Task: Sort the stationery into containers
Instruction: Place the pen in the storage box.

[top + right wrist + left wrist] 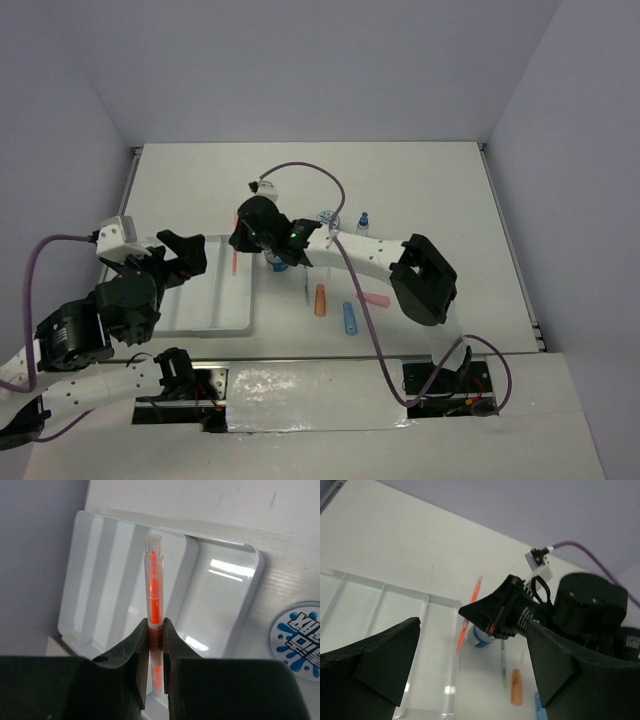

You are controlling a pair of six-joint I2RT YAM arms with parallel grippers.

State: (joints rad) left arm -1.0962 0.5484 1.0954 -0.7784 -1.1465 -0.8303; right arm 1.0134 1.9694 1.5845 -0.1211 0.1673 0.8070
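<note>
Top external view gives me the whole job at once. Biggest is the white tray (222,305) at the left of the table. In the compartments that show past my left arm I see nothing sorted, and the right wrist view shows the same bare compartments. So I judge the task to be at its very start: one item in hand, none filed.

My left gripper (190,256) hangs over the tray's left part with its fingers spread wide and nothing between them. My right gripper (156,625) is clamped on the orange pen (153,587), which sticks out past my fingertips above the tray, near its right side. Which compartment lies under it I cannot tell.

Everything else lies on the table to the right of the tray. One patterned pot (278,263) sits just beside the tray's right edge, partly under my right wrist, and the second pot (327,217) stands farther back. Nearer me lie the orange marker (320,300) and the blue marker (349,317), side by side but apart. The green pen (306,290) lies between the tray and the orange marker. The pink eraser (374,298) is just right of the markers. The small blue-capped bottle (362,224) stands upright beside the farther pot. That leaves seven pieces after this pen.
</note>
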